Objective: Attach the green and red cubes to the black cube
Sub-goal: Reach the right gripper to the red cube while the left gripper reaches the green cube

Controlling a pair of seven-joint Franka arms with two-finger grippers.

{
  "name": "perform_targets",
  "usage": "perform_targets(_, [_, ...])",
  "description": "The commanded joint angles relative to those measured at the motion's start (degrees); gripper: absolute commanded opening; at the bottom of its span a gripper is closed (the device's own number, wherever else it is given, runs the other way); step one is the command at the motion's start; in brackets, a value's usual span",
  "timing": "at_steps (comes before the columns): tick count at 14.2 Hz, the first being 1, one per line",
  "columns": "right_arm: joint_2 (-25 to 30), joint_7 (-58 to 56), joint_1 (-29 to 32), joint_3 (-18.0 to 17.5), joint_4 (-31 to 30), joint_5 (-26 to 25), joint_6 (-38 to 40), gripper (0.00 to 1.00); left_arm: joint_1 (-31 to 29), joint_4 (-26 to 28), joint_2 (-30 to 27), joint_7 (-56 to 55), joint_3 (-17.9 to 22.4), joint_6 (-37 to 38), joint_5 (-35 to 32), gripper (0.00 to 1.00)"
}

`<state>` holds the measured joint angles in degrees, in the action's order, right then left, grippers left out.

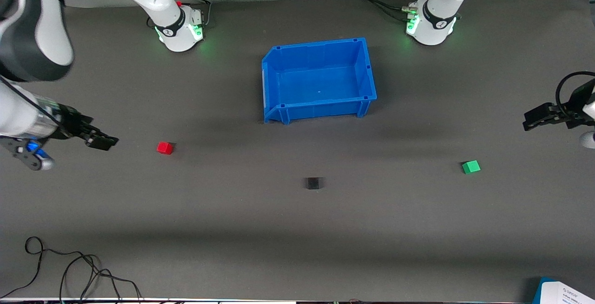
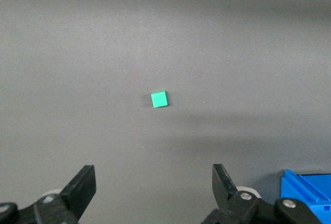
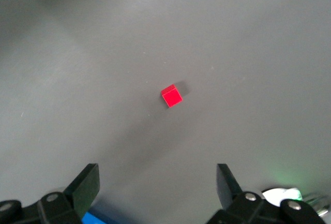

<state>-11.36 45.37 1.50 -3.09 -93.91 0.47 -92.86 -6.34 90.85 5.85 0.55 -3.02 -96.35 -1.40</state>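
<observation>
Nearest sits the black cube (image 1: 313, 183). Red cube (image 1: 164, 148) and green cube (image 1: 471, 167) lie apart. Left gripper (image 1: 532, 120) and right gripper (image 1: 101, 141) hang spread wide, holding nothing.

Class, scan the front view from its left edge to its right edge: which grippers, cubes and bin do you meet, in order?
right gripper → red cube → blue bin → black cube → green cube → left gripper

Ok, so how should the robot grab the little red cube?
Probably from straight above, pinching two flat opposite sides. The red cube sits alone on the grey mat, nothing touching it, so any pair of sides is free. The right hand is open with the cube in its view, but the cube lies turned, so the hand should twist to match.
</observation>
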Motion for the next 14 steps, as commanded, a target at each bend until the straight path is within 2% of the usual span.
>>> perform_targets(1, [0.9,11.1,-0.36,0.27,-8.72,1.29,-8.44,1.0,-2.09,-0.85,1.71,0.77,0.29,-1.99,0.26,1.0])
perform_targets(4, [-0.06,17.36,-0.18,0.45,-14.88,3.14,-16.71,1.0,-2.54,-0.85,4.25,-0.46,0.38,-2.18,0.25,1.0])
perform_targets(6, [-1.03,20.1,-0.27,0.45,-19.44,3.14,-23.03,1.0,-3.32,0.2,5.84,-1.59,0.73,-0.77,-0.71,0.82])
perform_targets(7, [-1.56,21.41,-0.27,0.45,-21.73,3.14,-26.28,1.0,-4.11,1.69,6.8,-1.51,0.73,-2.51,-0.8,0.85])
perform_targets(8, [-2.61,22.9,-0.27,0.54,-23.58,3.14,-29.1,1.0,-4.03,2.92,7.94,-1.51,0.73,-5.4,-0.8,0.99])
perform_targets(10, [-5.15,25.71,0.52,0.54,-26.05,3.23,-34.73,1.0,-3.86,7.48,8.74,-2.04,0.65,-10.42,-0.71,1.0])
perform_targets(14, [-5.69,29.16,0.52,2.2,-28.26,4.63,-36.86,1.0,-3.95,18.11,9.09,-4.48,0.65,-20.96,0.25,1.0])
